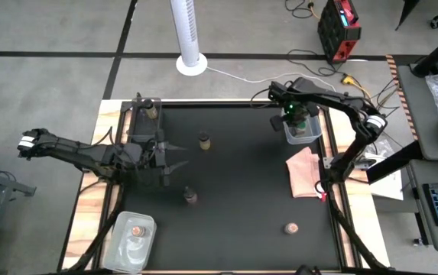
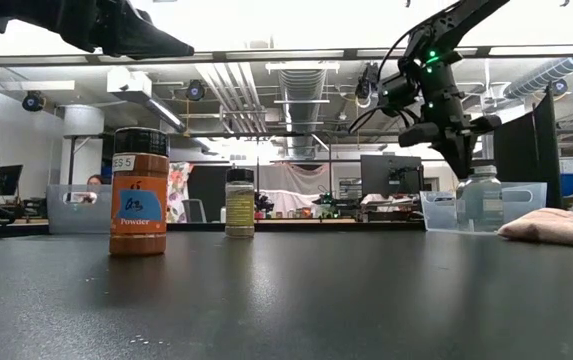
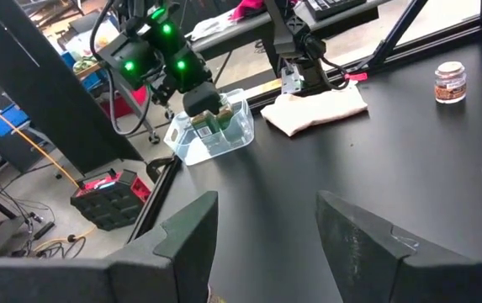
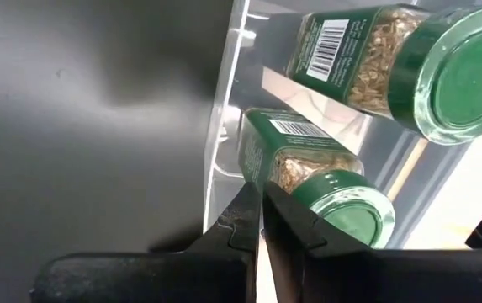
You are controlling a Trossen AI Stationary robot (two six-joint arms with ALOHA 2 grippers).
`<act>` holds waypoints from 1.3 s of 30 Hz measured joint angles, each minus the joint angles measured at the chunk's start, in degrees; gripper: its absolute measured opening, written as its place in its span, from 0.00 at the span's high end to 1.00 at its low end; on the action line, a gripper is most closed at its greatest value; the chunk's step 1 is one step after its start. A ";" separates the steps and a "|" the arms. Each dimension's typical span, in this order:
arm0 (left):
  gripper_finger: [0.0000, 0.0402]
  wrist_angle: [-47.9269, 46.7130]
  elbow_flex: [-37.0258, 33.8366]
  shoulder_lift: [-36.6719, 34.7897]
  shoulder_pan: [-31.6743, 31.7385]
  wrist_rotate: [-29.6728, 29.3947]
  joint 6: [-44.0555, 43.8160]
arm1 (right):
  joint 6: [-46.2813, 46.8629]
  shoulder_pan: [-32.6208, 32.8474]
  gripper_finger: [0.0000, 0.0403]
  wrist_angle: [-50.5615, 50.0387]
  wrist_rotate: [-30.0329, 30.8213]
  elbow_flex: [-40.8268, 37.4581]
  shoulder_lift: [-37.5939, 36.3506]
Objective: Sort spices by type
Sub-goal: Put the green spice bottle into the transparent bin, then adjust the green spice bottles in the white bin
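Right gripper point(image 4: 260, 220) above the clear plastic tub point(image 1: 301, 134) at the table's far right corner, fingers pressed together with nothing between them, tips just at the tub's wall. Inside that tub, two green-lidded spice jars: one point(image 4: 315, 170) lying close under the fingertips, the other point(image 4: 392, 61) beside it, both on their sides with barcode labels showing and pale seed-like contents.

Left gripper point(image 1: 167, 158) over the table's left half, fingers point(image 3: 186, 227) wide open, holding nothing.

Elsewhere on the black table point(image 1: 241, 198): a jar with a dark lid and yellowish contents point(image 1: 203, 140) upright near the middle, just off the left gripper's fingertips; an orange-brown jar labelled "Powder" point(image 2: 138, 191) upright closer to the front, just ahead of the left gripper; a pinkish-topped jar point(image 1: 290, 228) alone toward the front right. Another jar point(image 1: 136, 229) inside a clear tub point(image 1: 131, 241) at the front left corner. One more jar point(image 1: 150, 111) in a clear tub at the far left corner.

Pink cloth point(image 1: 304, 171) lying on the right side, near the green jars' tub.
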 joint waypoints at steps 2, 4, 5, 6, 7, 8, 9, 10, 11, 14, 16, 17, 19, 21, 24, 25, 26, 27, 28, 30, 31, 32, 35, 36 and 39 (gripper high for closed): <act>0.54 0.00 0.00 -0.02 0.01 0.00 0.00 | -0.04 0.04 0.98 0.06 0.46 -0.10 0.00; 0.54 0.00 0.00 -0.02 0.00 0.00 0.00 | -0.02 0.04 0.98 0.09 1.65 -0.11 0.00; 0.54 0.00 0.00 -0.02 0.00 0.00 0.00 | -0.01 -0.02 0.98 0.09 1.96 -0.12 0.00; 0.54 0.00 0.00 -0.02 0.01 0.00 0.00 | -0.04 -0.08 0.98 0.09 2.30 -0.18 0.00; 0.54 0.00 0.00 -0.01 0.00 0.00 0.00 | -0.07 -0.11 0.98 0.07 2.62 -0.27 0.00; 0.54 0.00 0.00 -0.02 0.02 0.00 0.00 | -0.11 -0.19 0.98 0.05 2.77 -0.38 0.00; 0.54 -0.02 0.00 -0.01 0.01 0.00 0.00 | -0.09 -0.27 0.98 0.03 2.82 -0.56 0.00; 0.54 0.00 0.00 -0.02 0.00 0.00 0.00 | -0.12 -0.42 0.98 0.00 2.83 -0.74 0.00; 0.54 0.00 0.00 0.00 0.02 0.00 0.00 | -0.16 -0.53 0.98 -0.03 2.85 -0.95 0.00; 0.54 -0.01 0.00 -0.02 0.00 0.00 0.00 | -0.31 -0.99 0.98 -0.05 3.69 -1.69 -0.02; 0.54 -0.02 0.00 -0.02 0.00 0.00 0.00 | -0.45 -1.38 0.98 -0.05 4.69 -2.25 -0.02; 0.54 -0.02 0.00 -0.02 0.00 0.00 0.00 | -0.52 -1.60 0.98 -0.09 5.00 -2.49 -0.02; 0.54 -0.02 0.00 -0.02 0.01 0.00 0.00 | -0.65 -2.01 0.98 -0.07 6.07 -2.81 -0.02; 0.54 -0.03 0.00 0.00 0.00 0.00 0.00 | -0.92 -2.30 0.98 0.04 7.08 -2.88 -0.02; 0.54 -0.02 0.00 -0.02 0.02 0.00 0.00 | -1.49 -2.43 0.98 0.31 7.28 -2.88 -0.02; 0.54 -0.04 0.00 -0.02 0.00 0.00 0.00 | -1.56 -2.43 0.98 0.40 7.25 -2.88 -0.02; 0.54 -0.03 0.00 -0.02 0.01 0.00 0.00 | -1.64 -2.43 0.98 0.44 7.25 -2.88 -0.02; 0.54 -0.02 0.00 -0.02 0.00 0.00 0.00 | -1.73 -2.43 0.98 0.50 7.23 -2.88 -0.02; 0.54 -0.03 0.00 0.00 0.02 0.00 0.00 | -1.82 -2.41 0.98 0.52 7.18 -2.88 -0.02; 0.54 -0.02 0.00 -0.02 0.00 0.00 0.00 | -1.92 -2.22 0.98 0.35 7.12 -2.52 -0.02; 0.54 -0.02 0.00 -0.02 0.00 0.00 0.00 | -1.94 -2.14 0.98 0.33 7.12 -2.22 -0.11; 0.54 -0.02 0.00 -0.02 0.02 0.00 0.02 | -1.98 -2.07 0.98 0.36 7.13 -1.81 -0.24; 0.54 -0.02 0.00 -0.02 0.00 -0.01 0.17 | -2.15 -2.01 0.98 0.23 7.11 -0.56 -0.97; 0.54 -0.02 0.00 -0.02 0.01 -0.02 0.20 | -2.16 -2.01 0.98 0.14 7.11 -0.17 -1.30; 0.54 -0.02 0.00 -0.02 0.01 -0.02 0.23 | -2.48 -2.03 0.98 0.14 7.29 0.90 -2.40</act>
